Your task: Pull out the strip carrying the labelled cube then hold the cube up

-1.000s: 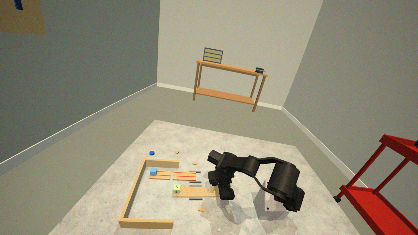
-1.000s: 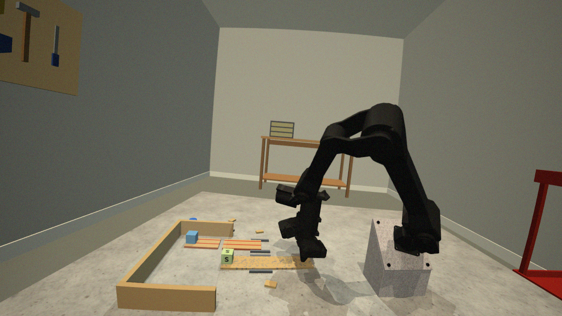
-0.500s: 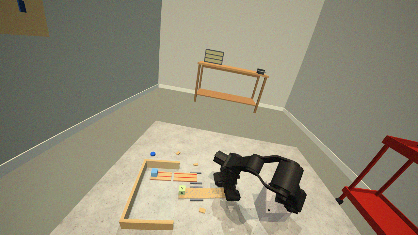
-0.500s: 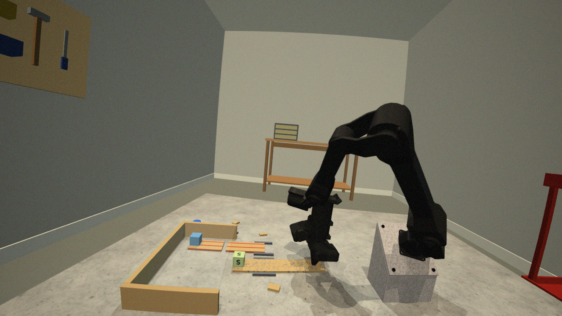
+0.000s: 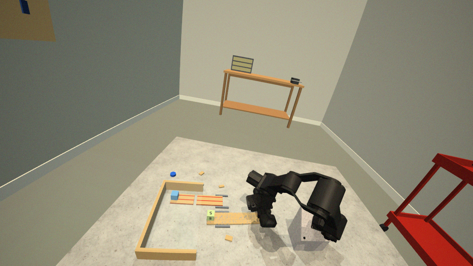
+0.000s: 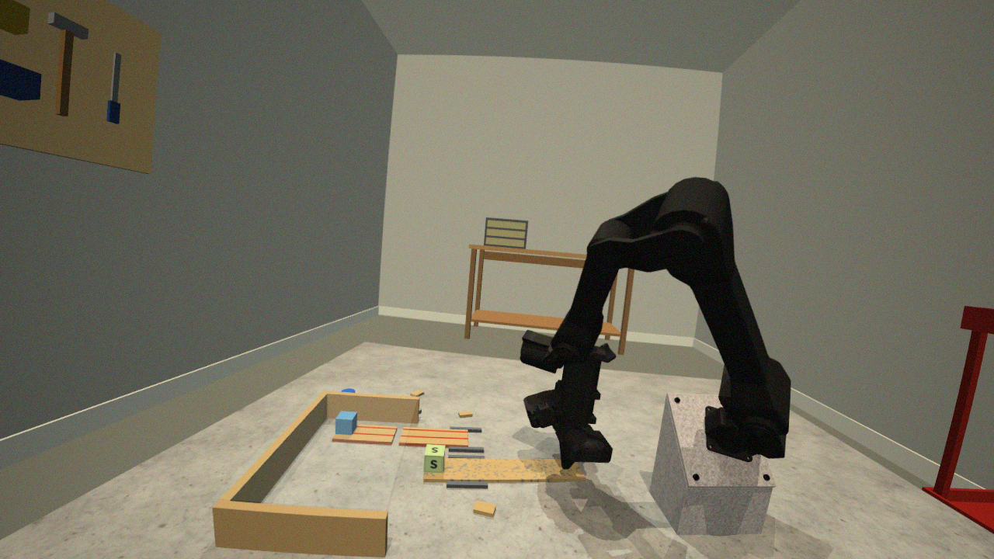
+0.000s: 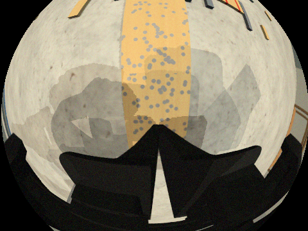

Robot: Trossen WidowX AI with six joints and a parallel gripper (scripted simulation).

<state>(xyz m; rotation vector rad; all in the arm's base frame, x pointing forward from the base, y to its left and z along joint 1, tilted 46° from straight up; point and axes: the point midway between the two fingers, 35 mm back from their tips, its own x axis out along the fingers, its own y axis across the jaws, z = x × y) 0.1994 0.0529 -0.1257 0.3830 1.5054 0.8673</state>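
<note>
The labelled cube (image 5: pixel 210 215) (image 6: pixel 434 459), green with a black S, stands on the left end of the speckled strip (image 5: pixel 234 218) (image 6: pixel 507 470) (image 7: pixel 155 64). That strip is in one piece and runs between grey guide bars, its cube end just left of them. The striped strip is split by a gap into a right piece (image 5: pixel 209 200) (image 6: pixel 434 436) and a left piece (image 5: pixel 186 199) (image 6: pixel 375 435) that carries a plain blue cube (image 5: pixel 174 195) (image 6: pixel 345 422). My gripper (image 5: pixel 267 225) (image 6: pixel 569 464) (image 7: pixel 158 129) is shut with nothing between its fingers, its tips down at the speckled strip's right end.
A wooden wall (image 5: pixel 152 218) (image 6: pixel 298 525) borders the left side, open toward the arm. Low grey guide bars (image 5: pixel 222 226) (image 6: pixel 467 485) flank the strips. A wood chip (image 5: pixel 228 237) (image 6: pixel 484 508) lies in front, others behind. A blue disc (image 5: pixel 173 174) lies behind the wall.
</note>
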